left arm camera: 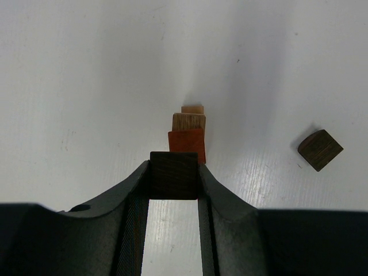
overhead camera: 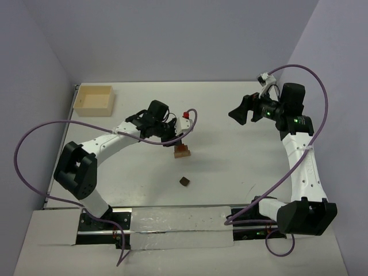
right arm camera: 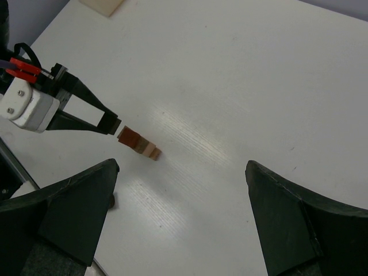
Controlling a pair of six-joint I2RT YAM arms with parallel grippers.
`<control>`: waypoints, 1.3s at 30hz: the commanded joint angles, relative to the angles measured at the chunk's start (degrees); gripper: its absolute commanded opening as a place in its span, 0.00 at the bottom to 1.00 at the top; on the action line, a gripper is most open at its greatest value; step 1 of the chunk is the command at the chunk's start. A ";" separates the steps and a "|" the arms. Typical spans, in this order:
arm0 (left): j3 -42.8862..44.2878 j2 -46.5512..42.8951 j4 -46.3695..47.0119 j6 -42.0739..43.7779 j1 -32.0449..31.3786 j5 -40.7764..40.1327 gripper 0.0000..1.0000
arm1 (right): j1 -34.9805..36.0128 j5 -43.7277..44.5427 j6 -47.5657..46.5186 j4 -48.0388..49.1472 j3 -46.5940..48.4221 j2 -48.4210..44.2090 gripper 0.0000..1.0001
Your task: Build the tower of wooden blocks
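Observation:
The wood block tower [overhead camera: 183, 151] stands mid-table, with a reddish-brown block [left arm camera: 187, 144] on top of tan ones [left arm camera: 188, 121]. My left gripper [overhead camera: 176, 138] is shut on a dark brown wood block [left arm camera: 174, 175], held just beside and slightly above the tower's top. The right wrist view shows that block [right arm camera: 109, 125] close to the tower [right arm camera: 139, 144] but apart from it. A second dark brown block [overhead camera: 184, 181] lies loose on the table, nearer the arm bases. My right gripper [overhead camera: 238, 114] hovers open and empty at the right, well away from the tower.
A pale square wooden box [overhead camera: 94, 100] sits at the far left corner of the table. The loose dark block [left arm camera: 319, 150] lies to the right of the tower in the left wrist view. Purple cables loop beside both arms.

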 commanded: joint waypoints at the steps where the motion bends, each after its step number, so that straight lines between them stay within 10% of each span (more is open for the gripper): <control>1: 3.30 1.95 2.17 -1.06 -0.79 -0.05 0.11 | 0.49 1.31 -1.33 -0.38 2.29 -0.37 1.00; 39: 3.68 5.87 2.11 -2.30 -2.09 -0.34 0.22 | 0.74 1.14 -1.68 -0.38 2.22 -0.10 1.00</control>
